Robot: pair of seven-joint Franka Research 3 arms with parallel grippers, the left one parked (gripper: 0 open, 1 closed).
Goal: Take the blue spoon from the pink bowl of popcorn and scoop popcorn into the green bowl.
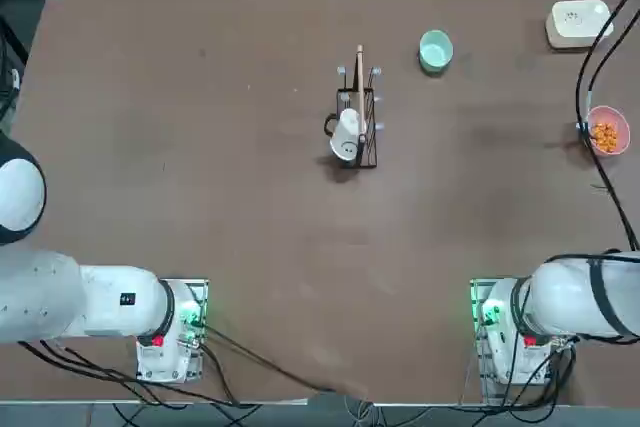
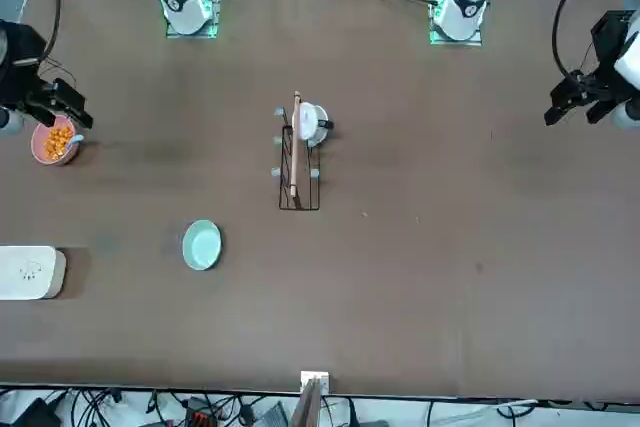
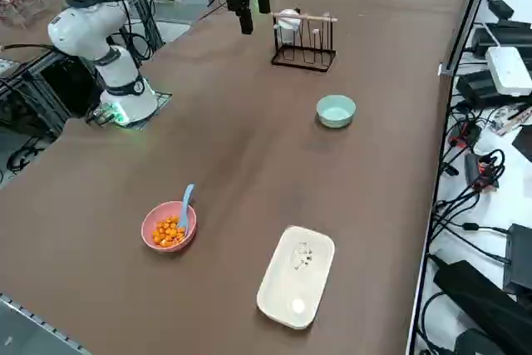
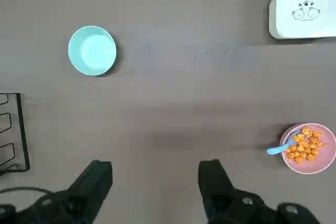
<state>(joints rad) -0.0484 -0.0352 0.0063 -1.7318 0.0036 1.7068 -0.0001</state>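
The pink bowl (image 3: 151,220) stands near the table's right edge, holding orange popcorn (image 3: 169,231). The blue spoon (image 3: 184,204) leans in it, handle sticking out over the rim toward the table's middle. The empty green bowl (image 3: 336,110) sits apart, farther out toward the table's middle. My right gripper (image 4: 155,167) hangs open and empty, high above the table; in the wrist view the pink bowl (image 4: 326,157) with the spoon (image 4: 279,149) lies off to one side and the green bowl (image 4: 92,50) farther ahead. From the front, the gripper (image 2: 68,107) appears just beside the pink bowl (image 2: 40,143).
A black wire rack (image 1: 366,135) at the table's middle carries a white mug (image 1: 346,137) and a long wooden stick (image 1: 360,82). A cream rounded-square box (image 1: 575,22) sits at the far right corner, beyond the pink bowl (image 1: 622,129). Bare brown tabletop lies between the two bowls.
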